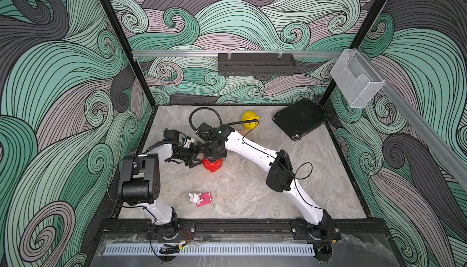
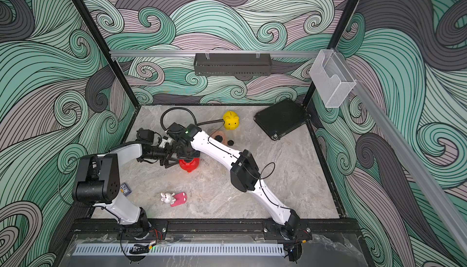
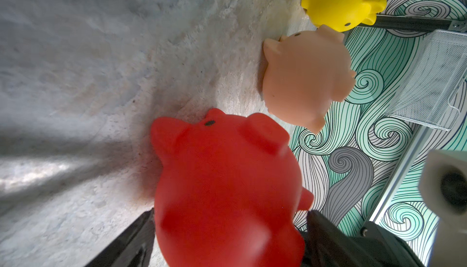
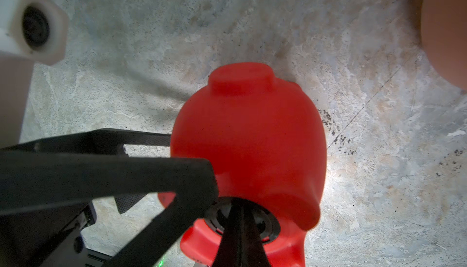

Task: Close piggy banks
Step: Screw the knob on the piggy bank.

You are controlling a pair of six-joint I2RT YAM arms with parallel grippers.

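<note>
Right wrist view is giving me the closest look. The right gripper (image 4: 240, 210) is holding its jaws pressed together, tips pointing into a dark piece (image 4: 267, 225) in the belly hole of the red pig (image 4: 247, 139). That piece is mostly hidden, and I am not making out what it is. The pig is lying belly-up near the middle of the tabletop (image 1: 240, 190). The left gripper (image 3: 230, 214) is standing wide with a finger on each side of it, and I cannot tell whether they are squeezing. The right arm (image 2: 217, 149) is covering part of the peach pig (image 2: 217, 134), just beyond toward the far edge. Two dark discs (image 2: 230, 142) beside it are too small to read. The yellow pig (image 1: 250, 120) is sitting near the far edge. I am seeing grey marbled stone underneath, swirl-patterned walls (image 1: 227, 25) around, and a black tray (image 1: 300, 119) in the far right corner.
</note>
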